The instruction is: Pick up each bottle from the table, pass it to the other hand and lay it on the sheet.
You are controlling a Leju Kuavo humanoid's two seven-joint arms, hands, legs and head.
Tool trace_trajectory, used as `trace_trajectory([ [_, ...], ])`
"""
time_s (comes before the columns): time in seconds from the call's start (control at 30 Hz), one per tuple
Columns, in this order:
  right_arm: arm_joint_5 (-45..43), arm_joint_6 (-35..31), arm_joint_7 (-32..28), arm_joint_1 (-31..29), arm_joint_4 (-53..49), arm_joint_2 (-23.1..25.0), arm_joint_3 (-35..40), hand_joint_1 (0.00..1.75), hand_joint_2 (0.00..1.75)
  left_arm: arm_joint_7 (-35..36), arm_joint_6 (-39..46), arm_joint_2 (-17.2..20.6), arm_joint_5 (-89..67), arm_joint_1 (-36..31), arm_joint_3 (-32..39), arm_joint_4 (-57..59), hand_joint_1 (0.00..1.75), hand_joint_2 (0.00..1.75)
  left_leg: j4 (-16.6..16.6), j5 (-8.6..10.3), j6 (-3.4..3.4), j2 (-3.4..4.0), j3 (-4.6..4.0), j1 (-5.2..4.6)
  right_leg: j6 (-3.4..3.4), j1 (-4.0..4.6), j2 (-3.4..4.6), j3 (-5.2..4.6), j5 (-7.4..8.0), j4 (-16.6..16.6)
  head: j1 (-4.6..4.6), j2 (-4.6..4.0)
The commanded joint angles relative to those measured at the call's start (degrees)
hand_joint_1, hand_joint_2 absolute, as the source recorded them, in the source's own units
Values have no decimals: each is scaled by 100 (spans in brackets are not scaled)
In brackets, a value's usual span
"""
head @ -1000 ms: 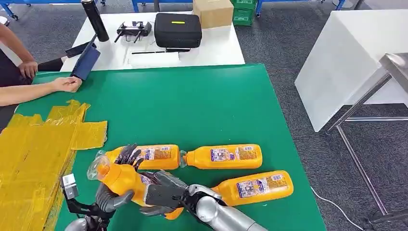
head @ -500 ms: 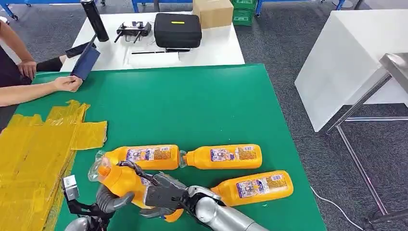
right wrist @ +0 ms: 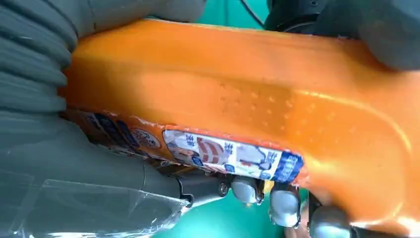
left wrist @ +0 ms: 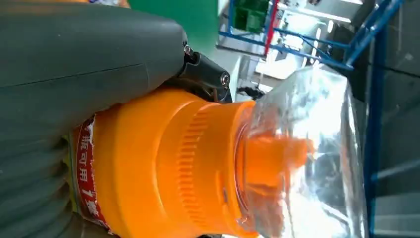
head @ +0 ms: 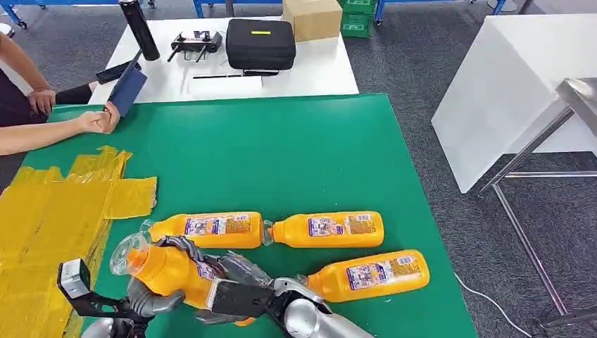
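the held orange bottle (head: 165, 271) sits between both hands at the near edge of the green worktop (head: 281, 155), lifted off it and tilted, its clear cap (head: 127, 255) pointing away from the right hand toward the yellow sheet (head: 49, 225). the left hand (head: 151, 296) wraps the bottle's neck end from below, thumb and dark fingers curled around it; in the left wrist view the grey thumb (left wrist: 89, 59) presses along the orange shoulder just behind the ribbed collar. the right hand (head: 232, 285) grips the bottle's base end, fingers closed over the labelled body; in the right wrist view the bottle (right wrist: 257, 99) lies across its palm with the fingers (right wrist: 285, 206) curled beneath the label. both silver forearms come in low from the near edge, the two hands close together on the one bottle.

three more orange bottles lie on their sides on the worktop: one (head: 208, 229) just beyond the two hands, one (head: 327, 229) farther beyond the right hand, and one (head: 369, 273) just beside the right arm on its outer side. the sheet lies beside the left hand on its outer side. a person's hand (head: 95, 122) rests at the worktop's far corner, well beyond the left hand.
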Motion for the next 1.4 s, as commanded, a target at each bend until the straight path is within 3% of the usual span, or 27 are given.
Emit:
trace_trajectory([
  [0.03, -191, -190, -220, 124, -1292, -669, -841, 0, 0, -2, 714, 957, -556, -200, 1113, -868, 175, 175, 15, -1, -11, 1, -11, 11, -4, 10, -7, -5, 0, 8, 0, 0],
  [0.17, -48, -215, -46, 437, -2031, -1100, -1504, 0, 0, 592, 1577, 1235, -1699, -931, 2183, -1358, 175, 175, 30, 5, -16, -27, -33, 23, -7, 19, -36, -16, -3, 20, 7, 0],
  [0.23, 23, -203, 6, 593, -2117, -1202, -1741, 0, 0, 695, 2477, 1212, -3073, -1237, 2533, -1504, 175, 175, 48, 8, -28, -46, -44, 27, -10, 23, -61, -23, -10, 37, 2, 0],
  [0.3, 52, -190, -9, 631, -2104, -1217, -1775, 0, 0, 720, 2466, 1211, -3085, -1270, 2571, -1557, 175, 175, 19, 24, -22, -43, -30, 27, -20, 23, -52, -15, 7, 9, 7, 0],
  [0.37, 148, -231, 38, 663, -2047, -1214, -1814, 0, 0, 832, 3842, 1022, -5134, -1359, 2473, -1607, 175, 175, 13, 25, -24, -30, -26, 19, -18, 18, -36, -13, 10, 11, -4, 0],
  [0.47, 157, -264, 123, 469, -1737, -1230, -1835, 0, 0, 1399, 4711, 1230, -6941, -1563, 2082, -1277, 175, 175, 3, 29, -18, -42, -20, 15, -12, 15, -45, -7, 15, 1, 2, 0],
  [0.5, 136, -263, 197, 283, -1505, -1226, -1786, 0, 175, 1673, 5091, 1303, -7846, -1697, 1875, -966, 175, 175, 8, 29, -22, -48, -21, 16, -12, 17, -55, -5, 11, 5, 0, 0],
  [0.67, 236, -169, 431, -607, -406, -990, -1553, 0, 175, 2363, 5586, 1508, -9638, -2537, 1089, 966, 175, 175, -2, 40, -22, -40, -23, 8, -15, 10, -44, -16, 22, 4, 0, 0],
  [0.87, 243, -136, 518, -654, -371, -999, -1472, 0, 175, 2406, 5520, 1568, -9703, -2577, 998, 1123, 175, 175, 1, 54, -24, -24, -28, 18, -20, 17, -29, -20, 42, 0, 2, 0],
  [0.97, 288, -70, 681, -938, -24, -930, -1321, 0, 175, 2544, 5396, 1555, -10070, -2848, 786, 1746, 175, 175, 6, 52, -27, -26, -33, 18, -20, 17, -35, -22, 37, 8, 4, 0],
  [1.2, 662, 101, 1090, -2269, 1895, 3, -642, 0, 175, 2647, 5516, 762, -10878, -4237, -474, 4998, 175, 175, -2, 70, -31, -37, -37, 11, -21, 11, -45, -28, 46, 9, 0, 0],
  [1.4, 814, 224, 1328, -2671, 2810, 603, -321, 0, 175, 2299, 4779, 298, -10558, -4814, -684, 6192, 175, 175, 5, 77, -29, -38, -49, 13, -9, 12, -42, -37, 46, 13, 0, 0],
])
